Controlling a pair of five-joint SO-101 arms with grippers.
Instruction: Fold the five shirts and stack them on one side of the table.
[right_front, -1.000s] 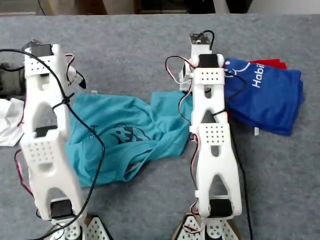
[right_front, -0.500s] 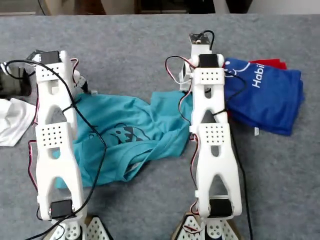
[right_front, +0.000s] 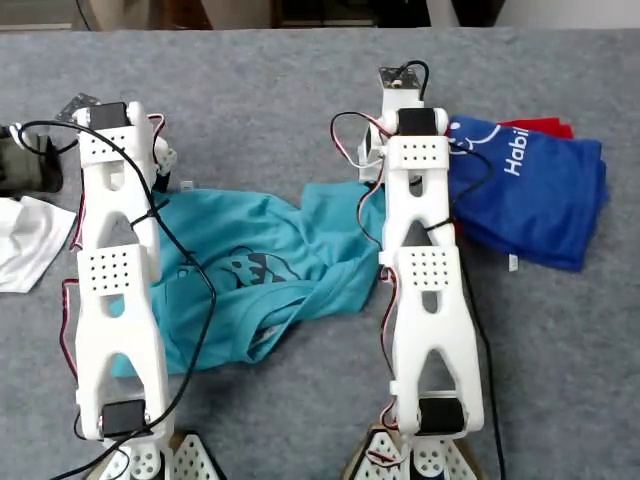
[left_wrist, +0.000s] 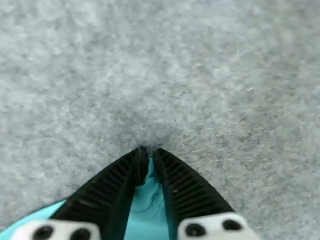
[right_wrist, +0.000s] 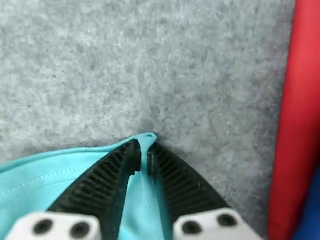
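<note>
Teal shirt: the teal shirt (right_front: 270, 265) lies rumpled at the middle of the table (right_front: 260, 90), between the two arms, with folds bunched toward 5 o'clock. It isn't folded yet.
Left gripper: the left gripper (left_wrist: 146, 156) is clamped on a sliver of teal fabric at the shirt's 10 o'clock corner, its tips right down at the table.
Right gripper: the right gripper (right_wrist: 145, 150) is pinched shut on a teal edge at the shirt's 1 o'clock corner, also low on the table.
Why two corners: with a grip at each far corner, the arms look set to pull the top edge taut and flatten the shirt before any fold.
Finished pile: the blue shirt (right_front: 540, 200) sits folded at 2 o'clock on the table, on top of the red shirt (right_front: 545, 127), whose edge peeks out behind. That side reads as the stacking spot.
Waiting: a white cloth (right_front: 25, 240) lies crumpled at the table's 9 o'clock edge, well apart from the pile. It's probably another shirt in the queue.
Risk: both pinches are thin and right at the hem, so a hard tug could slip one free.
Progress: two are stacked and one is in hand, so I'd call it less than halfway.
</note>
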